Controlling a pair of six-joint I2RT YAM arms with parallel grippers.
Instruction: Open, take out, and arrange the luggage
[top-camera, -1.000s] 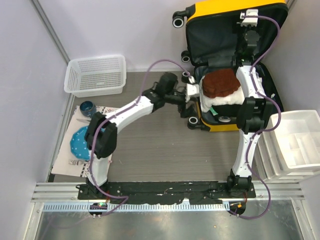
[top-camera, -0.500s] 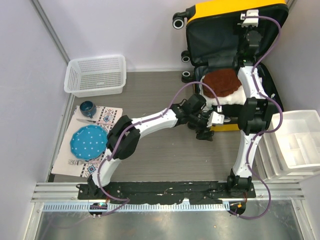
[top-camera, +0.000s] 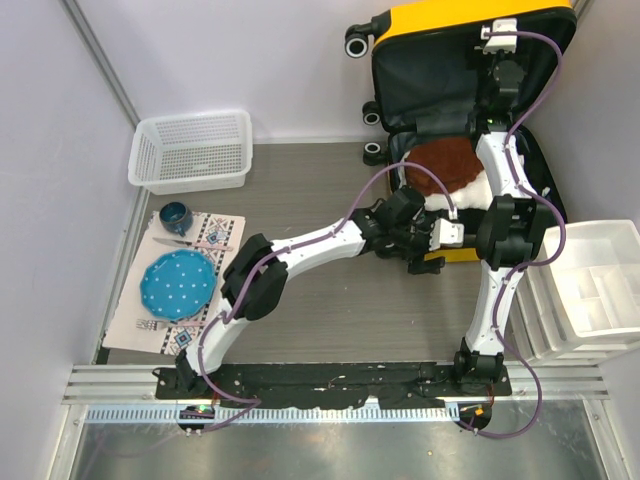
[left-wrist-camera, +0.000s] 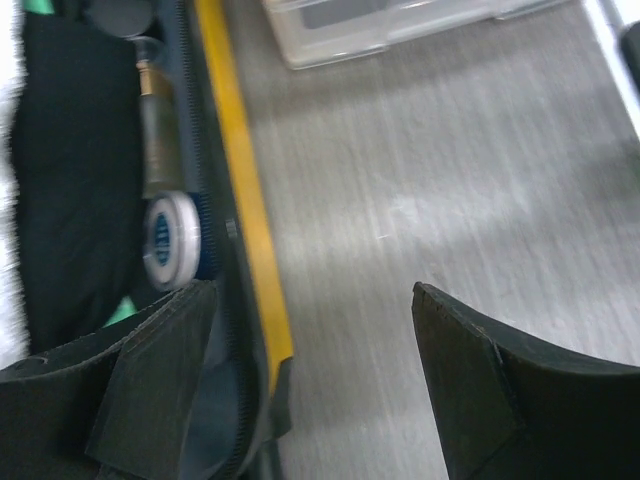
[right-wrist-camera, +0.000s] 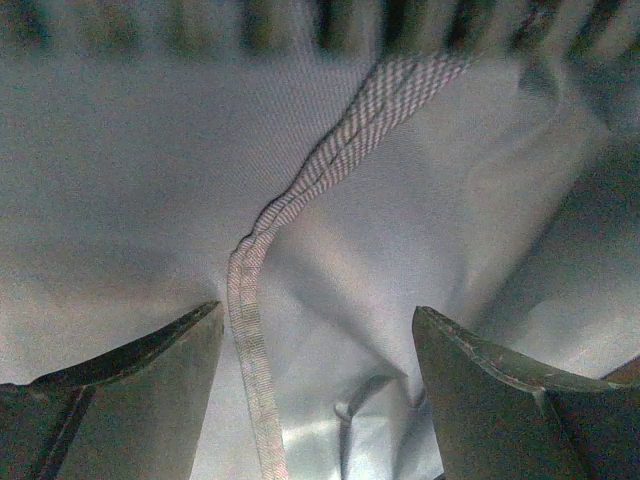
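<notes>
The yellow luggage (top-camera: 472, 20) lies open at the back right, its lid standing against the wall. In the lower half, a brown item (top-camera: 440, 165) rests on white folded cloth (top-camera: 460, 198). My left gripper (top-camera: 428, 258) hangs open astride the front yellow rim (left-wrist-camera: 245, 200), one finger on the luggage side and the other over the floor, holding nothing. Inside that rim lie a round tin (left-wrist-camera: 167, 240) and a small bottle (left-wrist-camera: 155, 130). My right gripper (top-camera: 500, 70) is up at the lid, open (right-wrist-camera: 318, 370), facing the grey lining (right-wrist-camera: 130, 180) and a woven strap (right-wrist-camera: 300, 200).
White drawer bins (top-camera: 590, 285) stand right of the luggage and show at the top of the left wrist view (left-wrist-camera: 400, 25). A white mesh basket (top-camera: 192, 150) sits at the back left. A placemat holds a blue plate (top-camera: 177, 284) and a dark cup (top-camera: 175, 215).
My left arm has swung from the luggage's left side round to its front edge, moving right. The right arm has stayed at the lid.
</notes>
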